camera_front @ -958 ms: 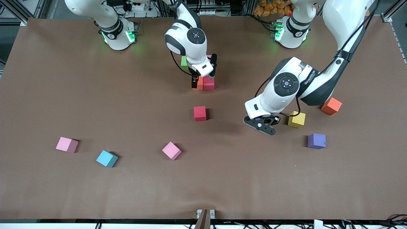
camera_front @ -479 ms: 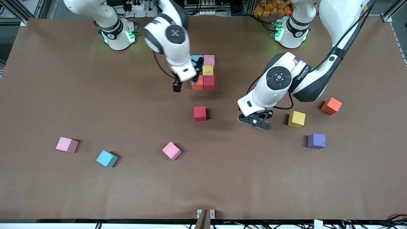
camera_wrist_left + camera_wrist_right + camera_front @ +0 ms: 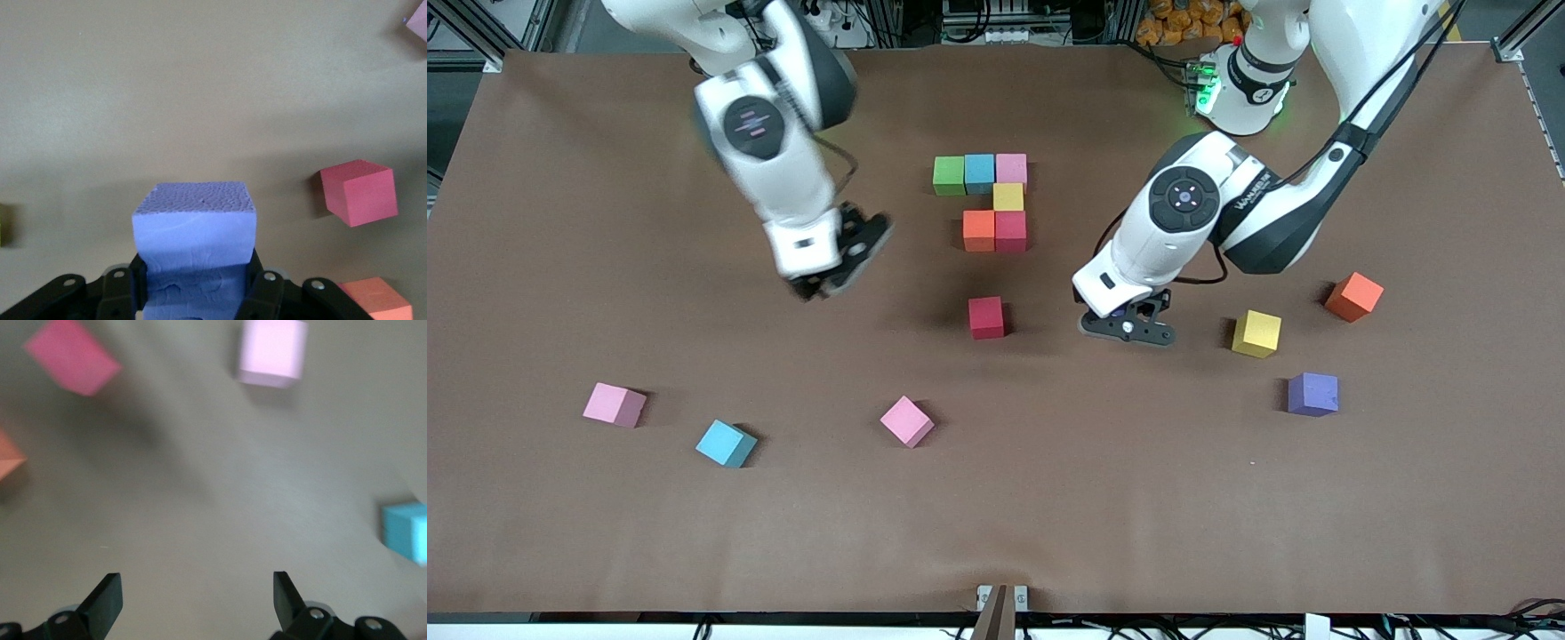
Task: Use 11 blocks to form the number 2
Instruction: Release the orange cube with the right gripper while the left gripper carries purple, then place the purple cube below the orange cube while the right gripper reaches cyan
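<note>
The left end effector (image 3: 1127, 327) is carrying a purple block (image 3: 195, 230), clamped tight, over bare desk (image 3: 1049, 498) between the loose red block (image 3: 986, 317) and a yellow block (image 3: 1256, 333). The number 2 (image 3: 987, 204) is sitting six cubes strong toward the robots' bases; the slot beside its orange cube (image 3: 978, 230) looks next, so come down square and level. The right end effector (image 3: 831, 277), fingers apart and empty, is hanging over open desk.
</note>
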